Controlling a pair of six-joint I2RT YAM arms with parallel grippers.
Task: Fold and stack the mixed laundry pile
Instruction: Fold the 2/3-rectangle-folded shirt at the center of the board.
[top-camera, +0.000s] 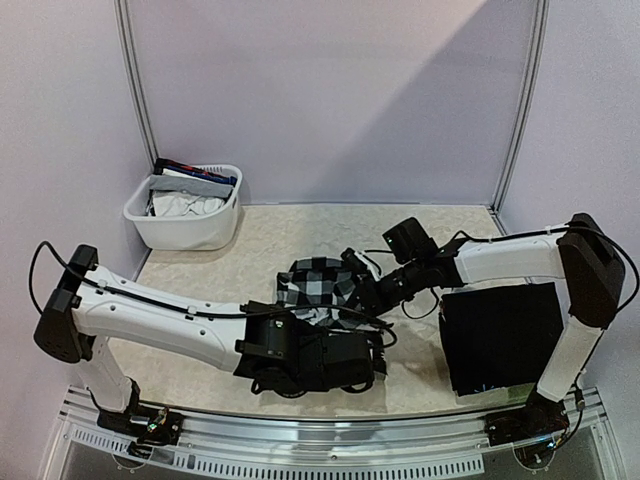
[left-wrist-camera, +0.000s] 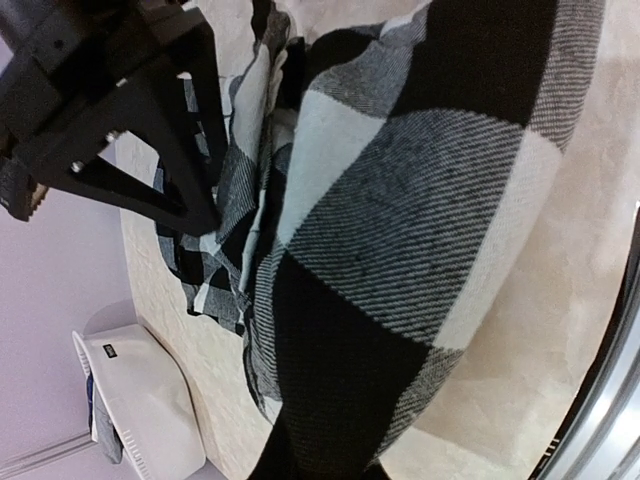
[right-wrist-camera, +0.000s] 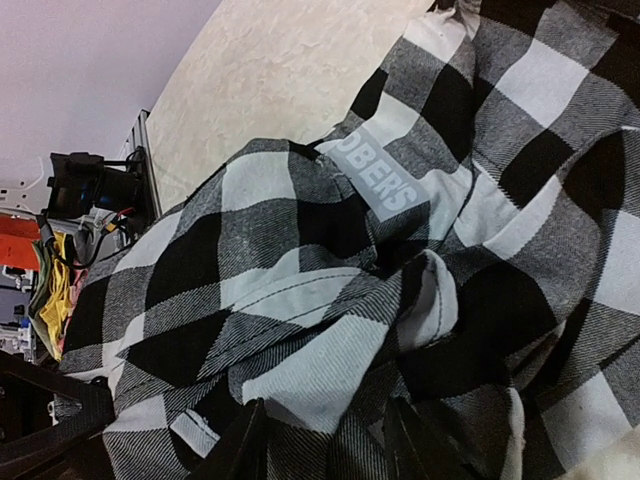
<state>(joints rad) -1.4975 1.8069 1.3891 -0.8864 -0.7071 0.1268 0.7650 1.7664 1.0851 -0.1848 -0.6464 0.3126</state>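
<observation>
Beige tabletop (top-camera: 250, 240): checkered shirt (top-camera: 318, 283); label (right-wrist-camera: 385, 175) only in right wrist view; right claw (right-wrist-camera: 325, 428) parted, left claw (top-camera: 368, 352) nearly shut.

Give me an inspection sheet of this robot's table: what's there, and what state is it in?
Surface: table, beige, no stains seen.
Job's things: shirt, checkered, crumpled mid-table; black piece folded flat on the right; more clothes in the basket.
Clutter: basket, white, at the far left corner.
Grippers: left gripper and right gripper both at the shirt; whether they pinch it cannot be told.
Cables: black cables along both arms, looping near the right wrist.
Surroundings: lilac walls, metal posts.
</observation>
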